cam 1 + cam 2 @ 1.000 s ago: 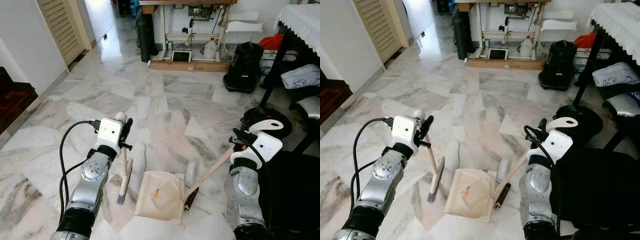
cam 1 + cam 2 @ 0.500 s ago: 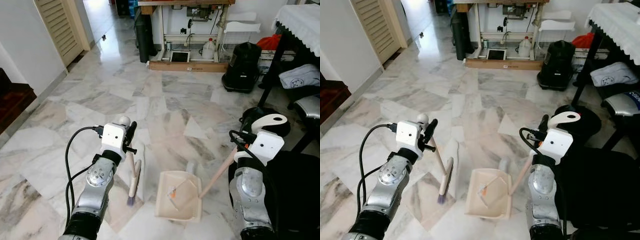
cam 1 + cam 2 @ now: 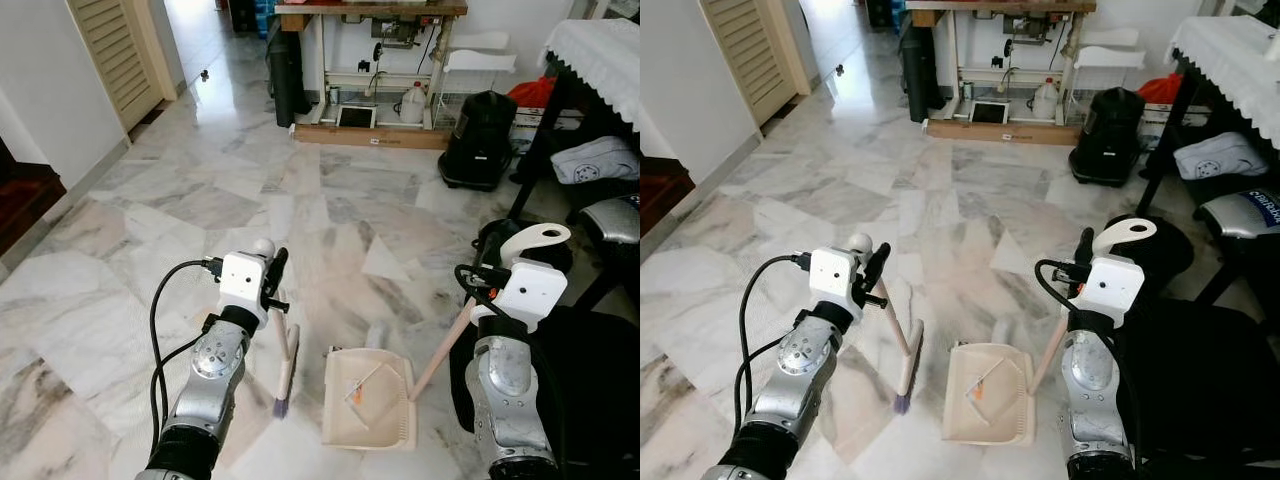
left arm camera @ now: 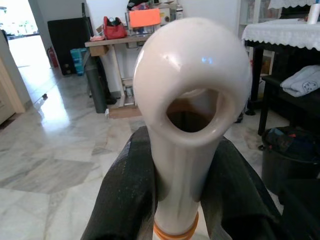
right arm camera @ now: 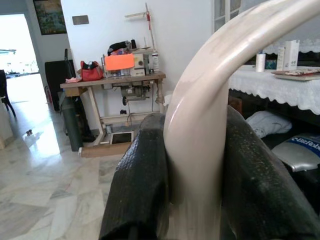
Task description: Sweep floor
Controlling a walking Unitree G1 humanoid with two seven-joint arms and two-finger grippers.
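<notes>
The cream dustpan point(image 3: 368, 402) lies flat on the marble floor point(image 3: 330, 200), with small bits of litter point(image 3: 355, 392) inside. My right gripper point(image 5: 192, 165) is clamped on the dustpan handle point(image 3: 441, 348), which rises from the pan's right edge. Just left of the dustpan, my left gripper point(image 4: 182, 175) is clamped on the brush point(image 3: 284, 365), bristles down. Well beyond the dustpan stands a black vacuum point(image 3: 482, 140).
</notes>
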